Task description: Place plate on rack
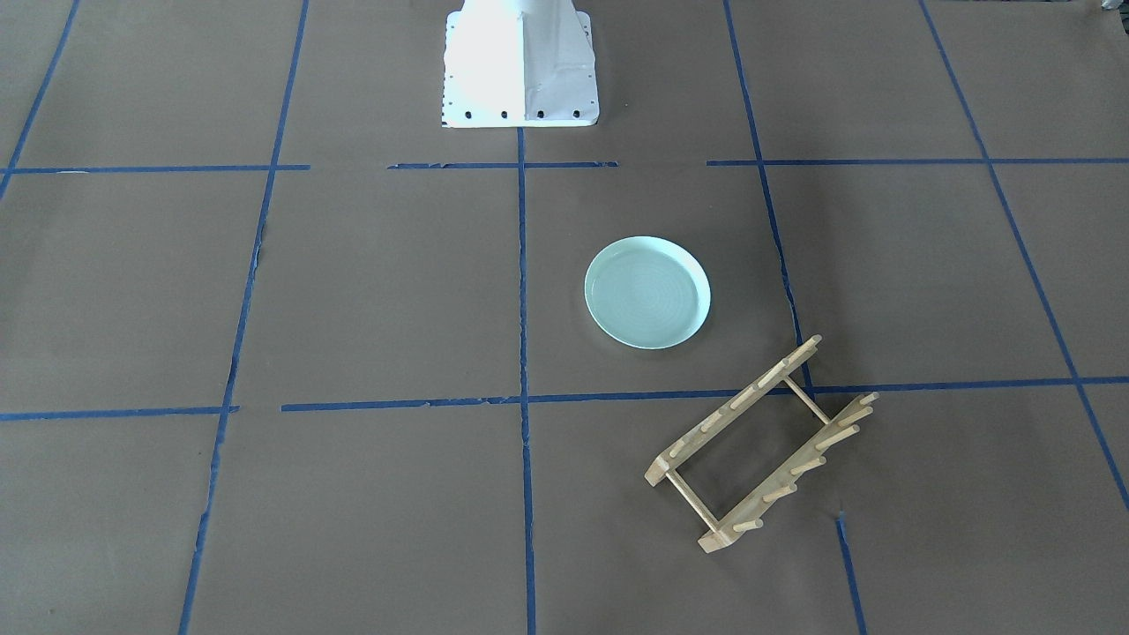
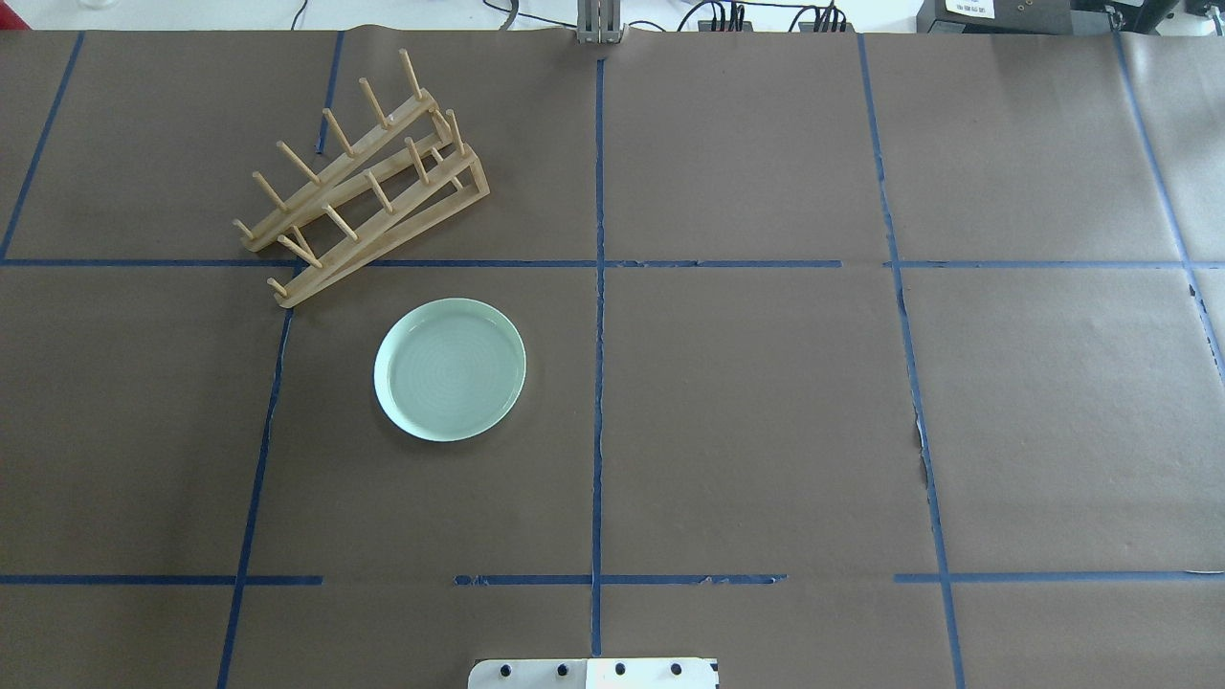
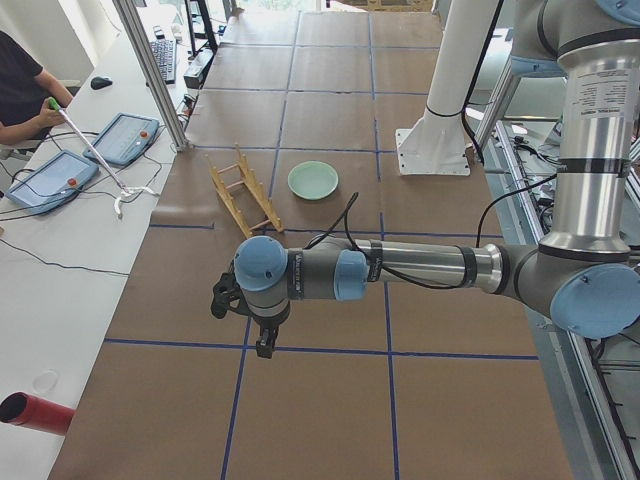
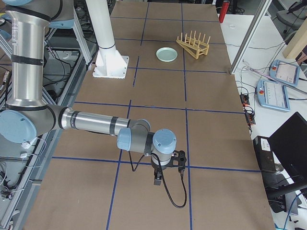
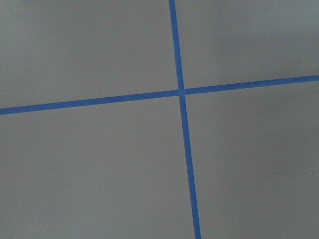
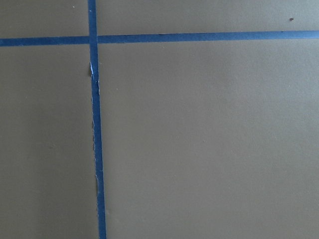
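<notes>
The pale mint-green plate [image 2: 450,368] lies flat on the brown paper, left of the centre line; it also shows in the front view [image 1: 647,292]. The light wooden rack [image 2: 359,182] stands just beyond it at a slant, pegs up, empty [image 1: 763,445]. Neither gripper shows in the overhead or front view. The left gripper [image 3: 264,343] hangs over the table's left end, far from the plate [image 3: 313,180]. The right gripper [image 4: 157,180] hangs over the right end, far from the plate [image 4: 166,54]. I cannot tell whether either is open or shut.
Blue tape lines divide the brown paper into squares. The white robot base [image 1: 520,66] stands at the near middle edge. Operators' tablets [image 3: 60,175] and a red cylinder [image 3: 35,412] lie on the side bench. Both wrist views show only paper and tape.
</notes>
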Controlling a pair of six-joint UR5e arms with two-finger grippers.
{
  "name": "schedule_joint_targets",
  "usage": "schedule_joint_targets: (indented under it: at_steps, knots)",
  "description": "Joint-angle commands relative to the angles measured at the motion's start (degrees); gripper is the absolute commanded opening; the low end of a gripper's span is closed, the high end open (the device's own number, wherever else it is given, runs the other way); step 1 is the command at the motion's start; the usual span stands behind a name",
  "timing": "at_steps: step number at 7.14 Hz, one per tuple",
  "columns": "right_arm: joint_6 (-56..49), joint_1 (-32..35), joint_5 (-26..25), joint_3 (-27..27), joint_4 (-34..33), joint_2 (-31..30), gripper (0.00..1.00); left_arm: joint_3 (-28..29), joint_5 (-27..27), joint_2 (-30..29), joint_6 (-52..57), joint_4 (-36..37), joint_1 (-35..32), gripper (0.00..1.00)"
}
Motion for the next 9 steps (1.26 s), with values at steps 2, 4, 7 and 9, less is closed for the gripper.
schedule_joint_targets:
  at_steps: [2, 4, 7, 9]
  knots:
    - [0.00, 0.00, 0.00, 0.00, 0.00, 0.00, 1.00, -12.06, -0.05, -0.68, -36.27, -7.25, 17.00, 1.00]
    - [0.00, 0.00, 0.00, 0.09, 0.00, 0.00, 1.00, -13.16, 4.30, -9.33, -60.69, -7.27, 29.11, 1.00]
    - [0.00, 0.00, 0.00, 0.09, 0.00, 0.00, 1.00, -5.13, 10.40, -25.23, -83.07, -6.92, 42.93, 1.00]
    - [0.00, 0.00, 0.00, 0.00, 0.00, 0.00, 1.00, 5.42, 18.28, -38.41, -86.92, -0.81, 50.25, 1.00]
